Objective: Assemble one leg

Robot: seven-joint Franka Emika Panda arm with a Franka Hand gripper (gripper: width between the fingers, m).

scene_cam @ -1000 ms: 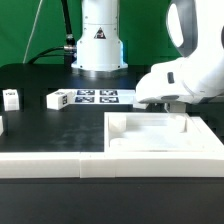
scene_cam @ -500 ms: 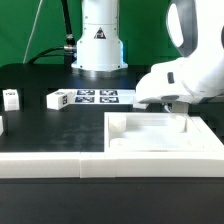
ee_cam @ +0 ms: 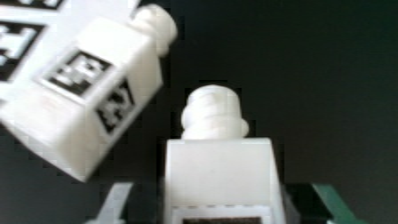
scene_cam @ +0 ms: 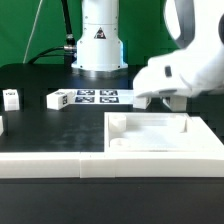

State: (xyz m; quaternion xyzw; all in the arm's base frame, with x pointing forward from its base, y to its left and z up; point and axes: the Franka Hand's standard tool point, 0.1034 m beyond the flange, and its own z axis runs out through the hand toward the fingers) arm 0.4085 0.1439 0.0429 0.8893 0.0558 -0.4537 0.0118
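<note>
Leg (ee_cam: 217, 165): white cuboid, rounded threaded tip pointing away from my wrist. It lies roughly level between my fingers (ee_cam: 121, 200). The end effector (ee_cam: 221, 208) is narrow and clamped on the leg's lower body. The grip itself is hidden in the exterior view.

Position: I hang over the far rim of the large white panel (scene_cam: 160, 140), towards the counter (scene_cam: 60, 125) edge at the exterior view's right. The leg is off the counter.

Panel: lies flat by the near edge and has a raised rim like a shallow tray, with small blocks at its far corners. I am the only thing seen above it.

Wrist view: a second leg (ee_cam: 89, 85) lies tilted on the black surface, tags facing up and rounded end free. It is near the held leg, with a dark gap between them. A tagged white surface in the corner beyond it could not be identified.

Surroundings, exterior view:
- Marker board (scene_cam: 98, 97) at mid-counter, in front of my base (scene_cam: 100, 45).
- White tagged block (scene_cam: 57, 99) just beside its end.
- Another small block (scene_cam: 11, 97) near the edge at the exterior view's left.
- Long white bar (scene_cam: 60, 166) along the near edge, in front of the panel.
</note>
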